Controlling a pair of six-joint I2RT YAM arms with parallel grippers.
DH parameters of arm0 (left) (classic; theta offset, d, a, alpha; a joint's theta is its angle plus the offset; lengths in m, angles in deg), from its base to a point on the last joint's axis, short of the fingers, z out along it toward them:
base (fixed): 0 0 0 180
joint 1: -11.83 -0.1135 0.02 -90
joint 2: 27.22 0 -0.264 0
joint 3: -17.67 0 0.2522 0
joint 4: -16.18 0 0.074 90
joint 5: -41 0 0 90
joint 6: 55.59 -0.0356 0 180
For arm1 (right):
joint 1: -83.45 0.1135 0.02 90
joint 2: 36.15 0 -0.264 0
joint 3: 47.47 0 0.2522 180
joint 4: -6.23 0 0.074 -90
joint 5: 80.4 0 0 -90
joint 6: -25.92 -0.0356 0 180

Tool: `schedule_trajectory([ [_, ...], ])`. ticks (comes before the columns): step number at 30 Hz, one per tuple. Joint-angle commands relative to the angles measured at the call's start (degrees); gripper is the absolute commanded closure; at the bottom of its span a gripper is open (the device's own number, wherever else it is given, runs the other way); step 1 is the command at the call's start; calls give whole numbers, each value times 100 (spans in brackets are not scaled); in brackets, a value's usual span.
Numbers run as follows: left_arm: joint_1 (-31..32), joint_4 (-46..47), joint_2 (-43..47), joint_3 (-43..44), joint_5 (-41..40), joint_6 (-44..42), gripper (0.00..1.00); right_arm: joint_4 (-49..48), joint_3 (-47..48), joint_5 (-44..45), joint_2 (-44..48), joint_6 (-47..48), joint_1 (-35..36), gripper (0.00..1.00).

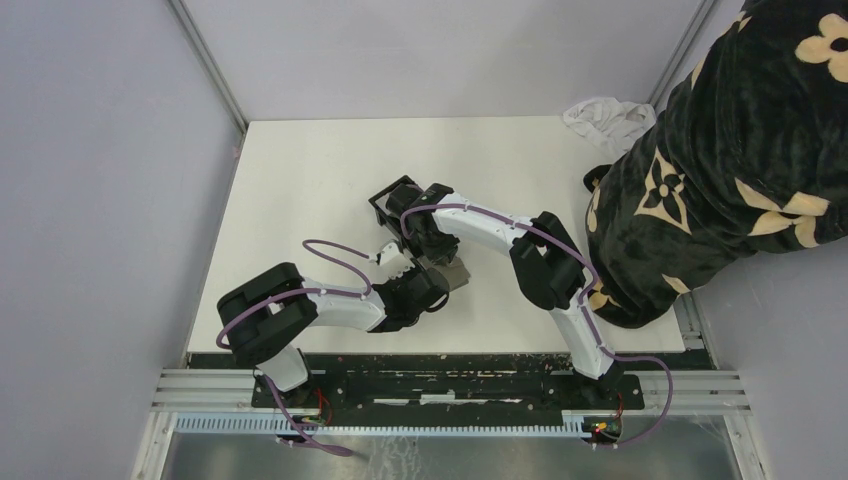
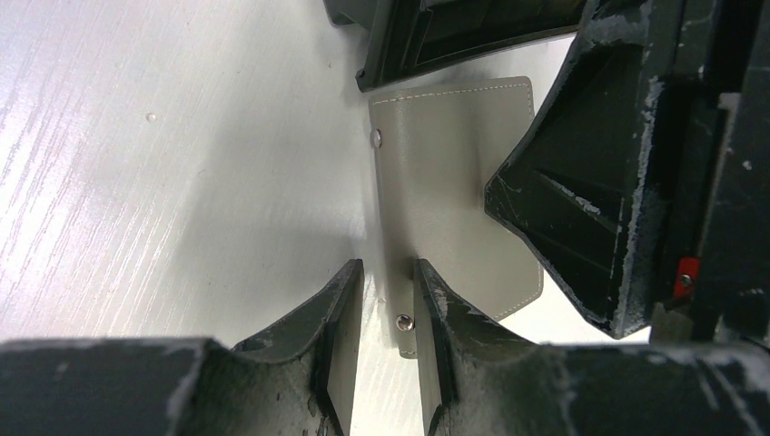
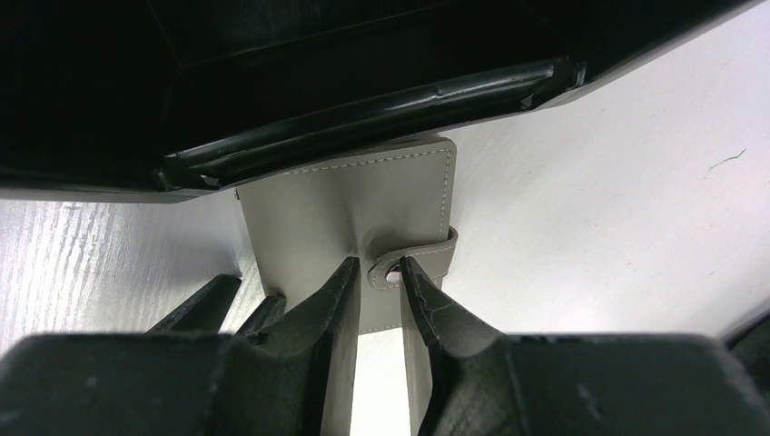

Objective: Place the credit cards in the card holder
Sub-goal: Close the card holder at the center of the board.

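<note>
Where both arms meet on the white table (image 1: pixel 300 190), a flat grey stitched card (image 1: pixel 457 273) lies against the open black plastic box (image 1: pixel 390 207), outside it. In the left wrist view, the left gripper (image 2: pixel 389 272) straddles the card's edge; whether it grips, nobody can tell. In the right wrist view, the right gripper (image 3: pixel 379 265) is poised part open at the card's snap tab (image 3: pixel 429 249).

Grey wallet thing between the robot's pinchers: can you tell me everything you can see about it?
The flat grey leather-look card wallet has pale stitching along its edges, shiny silver snap studs and a small strap. It sits low over the white table, one end right at the rim of the black plastic box. The right gripper is poised part open at the strap. The left gripper straddles another edge; whether it squeezes is unclear.
</note>
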Motion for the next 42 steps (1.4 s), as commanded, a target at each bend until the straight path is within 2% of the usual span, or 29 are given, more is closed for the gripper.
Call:
schedule_trajectory([
  [1, -10, -509, -267, -145, 189, -359, 65, 30, 176, 187, 125, -26, 40, 72],
  [20, -13, -496, -283, -142, 207, -380, 64, 40, -5, 284, 102, 6, 45, 72],
  [29, -15, -498, -341, -103, 231, -388, 65, -17, -81, 247, 98, 10, 49, 78],
  [42, -17, -516, -390, -66, 260, -406, 65, -49, 40, 474, 67, 53, 39, 80],
])
